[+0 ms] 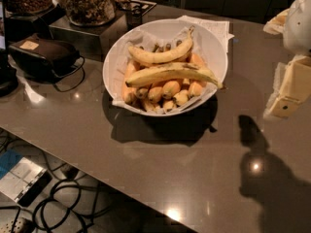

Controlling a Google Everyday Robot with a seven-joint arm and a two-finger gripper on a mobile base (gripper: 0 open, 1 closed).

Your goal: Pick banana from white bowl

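Observation:
The white bowl [216,47] stands on the brown table, lined with crumpled white paper. The banana [170,74], long, pale yellow and nearly straight with brown streaks, lies across the middle of the bowl with its thin dark tip at the right rim. A shorter curved yellow banana [160,55] lies behind it, and several small stubby orange-yellow bananas [165,90] lie in front. My gripper [289,88], cream and white, hangs at the right edge of the view, above the table and well to the right of the bowl, apart from it and holding nothing.
Glass jars of dry food [87,3] stand on a metal box at the back left. A dark pouch with a cord [43,55] lies left of the bowl. The table's front edge runs diagonally, with cables and a device [22,178] on the floor below.

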